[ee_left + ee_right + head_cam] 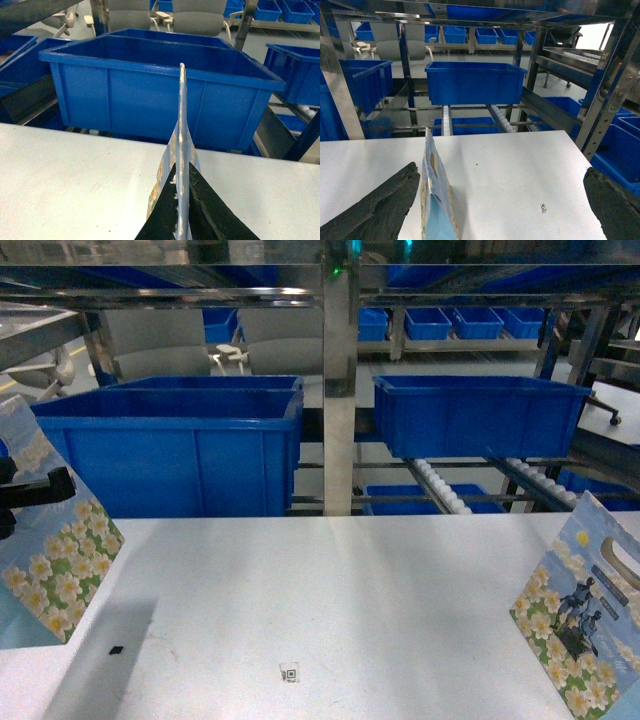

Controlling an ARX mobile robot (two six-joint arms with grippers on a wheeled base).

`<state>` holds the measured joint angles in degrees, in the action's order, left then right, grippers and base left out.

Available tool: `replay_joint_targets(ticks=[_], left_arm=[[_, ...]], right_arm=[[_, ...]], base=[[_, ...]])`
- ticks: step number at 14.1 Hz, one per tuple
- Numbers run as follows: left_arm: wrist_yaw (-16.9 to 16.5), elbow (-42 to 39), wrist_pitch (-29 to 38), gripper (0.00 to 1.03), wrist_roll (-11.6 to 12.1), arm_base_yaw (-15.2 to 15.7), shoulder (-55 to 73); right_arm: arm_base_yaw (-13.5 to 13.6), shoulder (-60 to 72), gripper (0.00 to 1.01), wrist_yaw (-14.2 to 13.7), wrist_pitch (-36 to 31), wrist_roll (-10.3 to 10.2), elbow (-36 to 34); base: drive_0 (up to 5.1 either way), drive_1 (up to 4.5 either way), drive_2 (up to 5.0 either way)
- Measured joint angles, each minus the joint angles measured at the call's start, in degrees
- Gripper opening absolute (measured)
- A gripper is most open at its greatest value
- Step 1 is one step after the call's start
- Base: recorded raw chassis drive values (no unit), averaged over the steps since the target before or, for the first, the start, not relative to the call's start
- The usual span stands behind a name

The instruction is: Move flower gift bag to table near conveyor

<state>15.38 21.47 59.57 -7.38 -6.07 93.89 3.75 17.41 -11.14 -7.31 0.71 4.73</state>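
1. Left gripper is clamped on the top edge of a flower bag, at the table's left edge.
2. Right gripper gapes wide, holding nothing, straddling a second bag at the right edge.
3. The conveyor lies beyond the far edge.

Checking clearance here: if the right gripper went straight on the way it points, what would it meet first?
Probably nothing at once: the open right gripper points over bare table, the bag just inside its left finger. Farther on stands the conveyor with a blue bin; depth unclear.
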Motion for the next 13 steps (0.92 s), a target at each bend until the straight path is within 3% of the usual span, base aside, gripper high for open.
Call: replay_joint_targets(ticks=[4, 8, 13], left_arm=[[-0.42, -0.42, 3.17, 0.03, -1.22, 0.63, 3.41], [1.57, -0.37, 5.29, 0.03, -1.90, -2.84, 4.74], [3.21, -0.61, 12.15, 0.03, -4.74, -3.50, 12.31]], right_arm=[[0.00, 0.00, 0.98, 0.00, 0.00, 0.00, 0.00], [0.00, 0.00, 0.98, 0.00, 0.00, 0.00, 0.00], [0.00, 0.00, 0.98, 0.00, 0.00, 0.00, 0.00]], base=[[0.0, 0.00, 0.0], [0.0, 0.00, 0.0], [0.0, 0.00, 0.0]])
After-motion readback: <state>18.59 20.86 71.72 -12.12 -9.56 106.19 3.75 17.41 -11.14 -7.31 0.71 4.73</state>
